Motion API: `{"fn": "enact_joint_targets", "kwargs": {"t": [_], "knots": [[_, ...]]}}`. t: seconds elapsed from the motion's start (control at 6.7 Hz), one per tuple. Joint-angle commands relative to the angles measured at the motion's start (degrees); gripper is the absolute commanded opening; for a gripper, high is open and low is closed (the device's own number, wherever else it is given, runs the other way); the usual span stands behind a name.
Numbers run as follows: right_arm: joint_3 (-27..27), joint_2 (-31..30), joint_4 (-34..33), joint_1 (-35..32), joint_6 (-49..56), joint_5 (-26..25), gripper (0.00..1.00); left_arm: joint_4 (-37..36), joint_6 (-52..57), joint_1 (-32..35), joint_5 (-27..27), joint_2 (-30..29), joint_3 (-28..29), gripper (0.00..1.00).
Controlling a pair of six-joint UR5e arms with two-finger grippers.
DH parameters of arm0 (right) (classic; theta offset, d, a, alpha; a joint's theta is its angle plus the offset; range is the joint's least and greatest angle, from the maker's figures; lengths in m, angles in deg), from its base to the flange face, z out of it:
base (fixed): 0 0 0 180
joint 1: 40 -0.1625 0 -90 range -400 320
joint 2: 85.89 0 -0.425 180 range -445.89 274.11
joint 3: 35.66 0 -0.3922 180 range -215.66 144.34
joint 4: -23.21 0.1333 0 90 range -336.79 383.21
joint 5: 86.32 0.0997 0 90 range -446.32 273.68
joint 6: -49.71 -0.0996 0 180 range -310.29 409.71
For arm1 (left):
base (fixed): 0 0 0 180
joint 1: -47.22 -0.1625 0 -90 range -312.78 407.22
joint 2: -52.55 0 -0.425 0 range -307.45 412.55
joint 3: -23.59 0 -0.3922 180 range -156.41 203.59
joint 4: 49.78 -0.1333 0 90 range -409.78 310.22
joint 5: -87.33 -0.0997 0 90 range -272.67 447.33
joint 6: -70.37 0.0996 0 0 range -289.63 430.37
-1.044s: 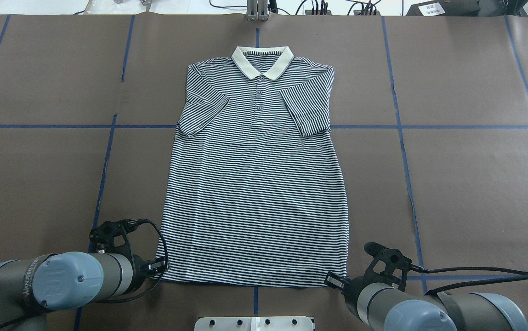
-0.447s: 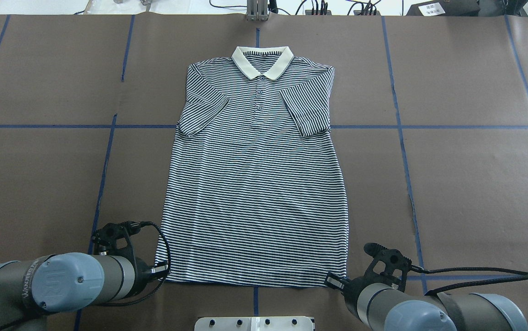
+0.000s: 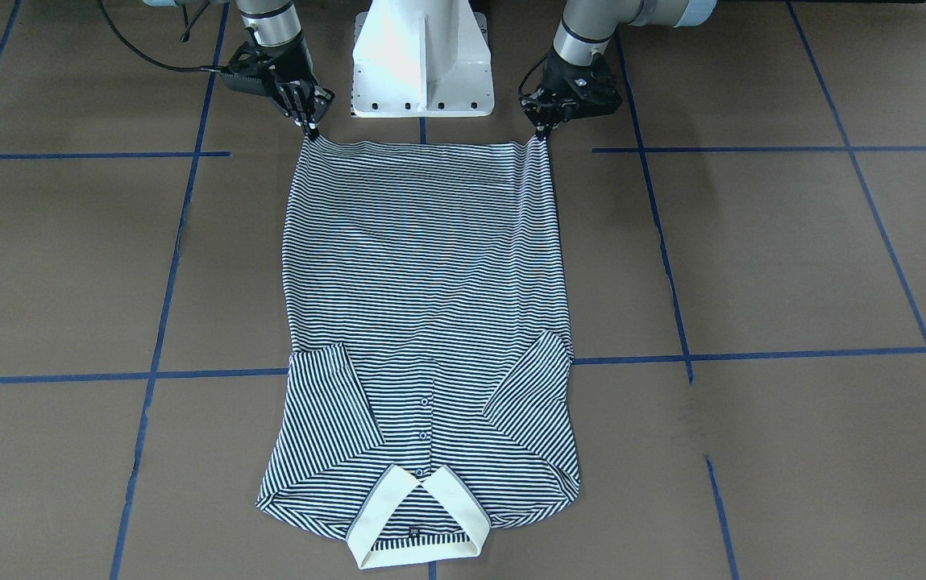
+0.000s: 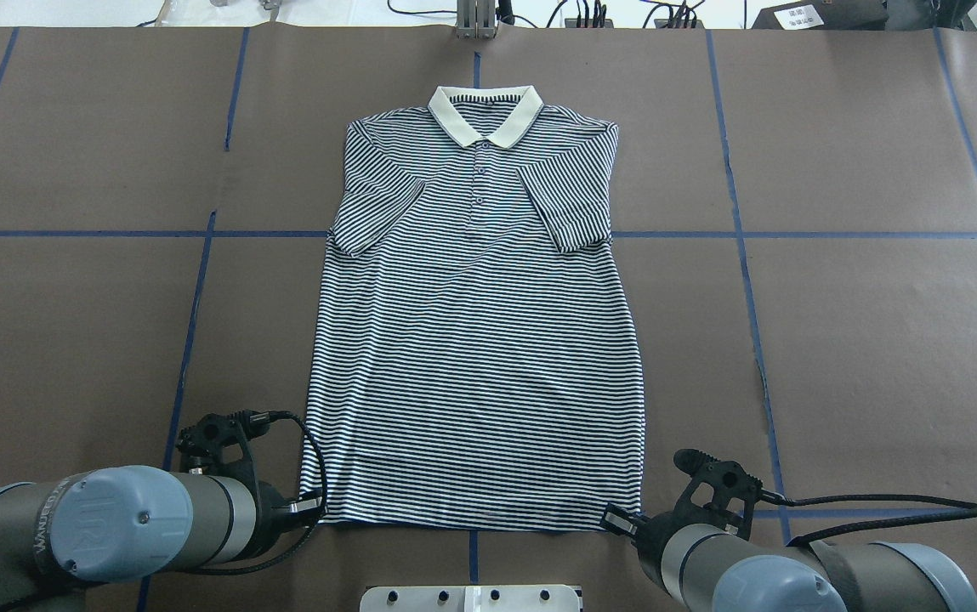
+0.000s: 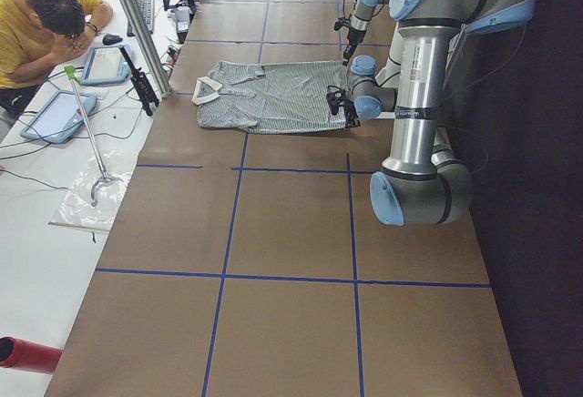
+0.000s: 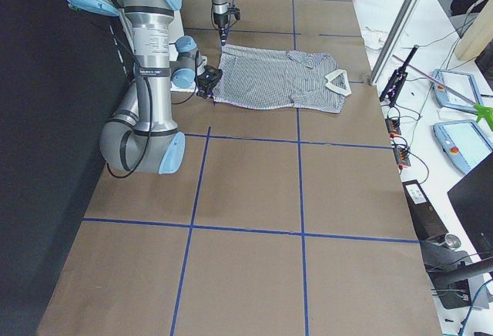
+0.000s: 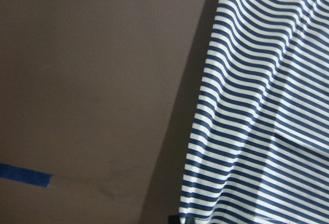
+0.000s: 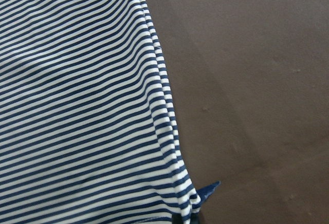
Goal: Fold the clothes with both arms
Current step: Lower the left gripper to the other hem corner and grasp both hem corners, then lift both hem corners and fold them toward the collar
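A striped polo shirt point(image 4: 471, 340) lies flat, front up, mid-way across a brown table point(image 4: 862, 357). Its collar point(image 4: 485, 115) points away from the robot and its sleeves are folded inward. The left gripper point(image 3: 541, 133) and right gripper point(image 3: 312, 129) each pinch one hem corner (fingers closed on the fabric). The grip looks shallow, so a corner could slip out on lifting. Uneven pulling could skew the fold.

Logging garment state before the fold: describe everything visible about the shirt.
The shirt is a short-sleeved polo in thin navy-and-white stripes, soft-looking knit, with cream collar and buttoned placket. It lies flat, front up, on the table, sleeves folded inward, collar away from the robot. The left gripper and right gripper pinch its hem corners.
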Motion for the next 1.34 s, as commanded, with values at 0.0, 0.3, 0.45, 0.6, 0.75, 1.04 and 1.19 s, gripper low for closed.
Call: {"fn": "enact_joint_targets", "kwargs": {"t": [0.0, 0.3, 0.45, 0.6, 0.75, 1.04, 1.19], "knots": [[-1.83, -0.97, 0.12, -0.09, 0.04, 0.12, 0.00, -1.09, -2.84, -0.16, 4.65, -4.67, -0.19, 0.00], [-5.42, -3.07, -0.06, -0.09, 0.04, -0.06, 0.00, -1.71, -2.94, 0.53, 4.86, -6.45, -1.22, 0.00], [-5.80, -3.52, -0.15, 0.00, 0.04, 0.29, 0.00, -7.02, -3.11, 1.85, 4.86, -5.85, -7.59, 0.00], [-5.80, -3.61, -0.15, 0.00, 0.30, 0.47, 0.00, -14.39, -2.94, 1.95, 4.77, -6.10, -12.53, 0.00], [-5.97, -3.61, -0.15, -0.43, 0.39, 0.47, 0.00, -14.46, -2.33, 3.25, 4.69, -6.80, -10.92, 0.00], [-7.55, -4.66, -0.15, -2.46, 0.48, 0.65, 0.00, -14.55, -2.59, 6.23, 4.95, -8.31, -12.48, 0.00], [-10.34, -6.76, -0.15, -2.55, 0.48, 0.73, 0.00, -14.90, -2.33, 6.43, 4.95, -7.09, -14.67, 0.00]]}}
